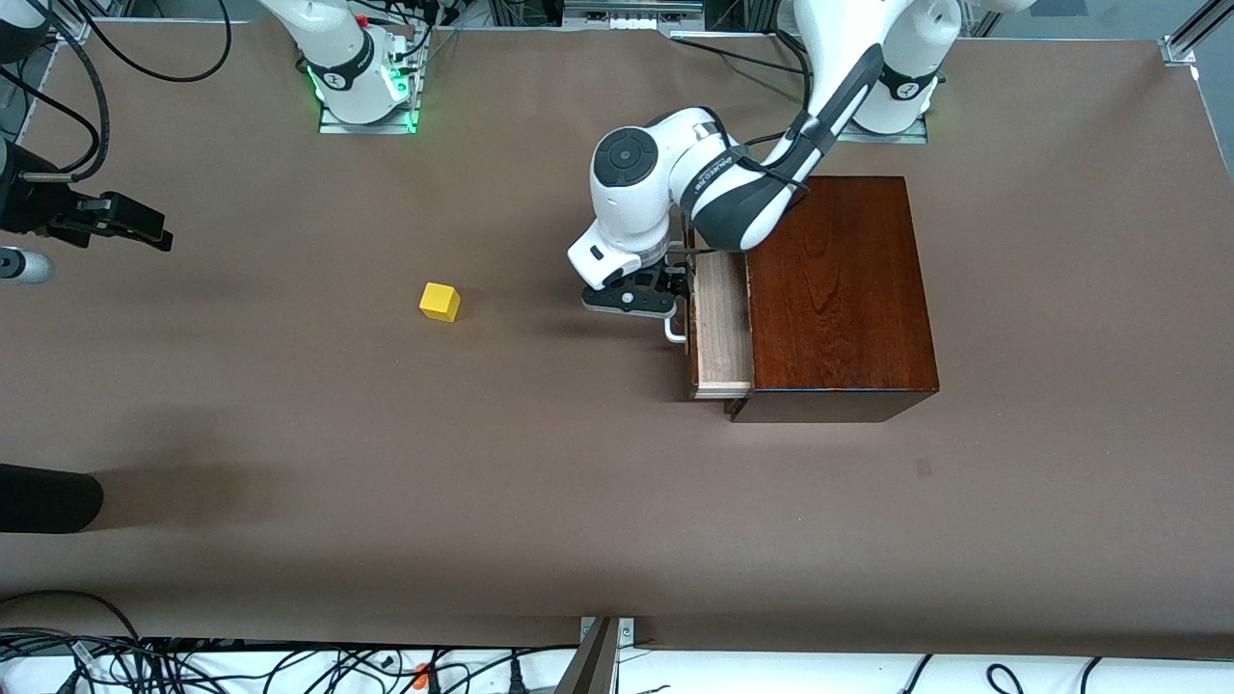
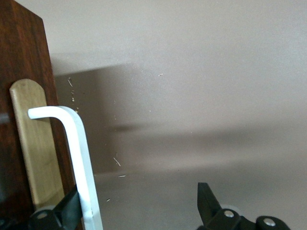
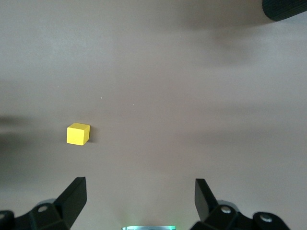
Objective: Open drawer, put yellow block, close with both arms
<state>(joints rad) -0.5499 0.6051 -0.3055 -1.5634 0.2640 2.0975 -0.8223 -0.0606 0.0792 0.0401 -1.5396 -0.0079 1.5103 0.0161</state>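
The reddish-brown box stands toward the left arm's end of the table. Its drawer is pulled out a short way, so a strip of the pale tray shows. My left gripper is at the drawer's white handle. In the left wrist view the left gripper is open. The handle runs between the fingers and rests against one finger. The yellow block lies on the table toward the right arm's end. My right gripper is open and empty, high above the table, with the block below it.
A black clamp-like device and a black rounded object reach in at the right arm's end of the table. Cables lie along the table edge nearest the front camera. The brown table top surrounds the box.
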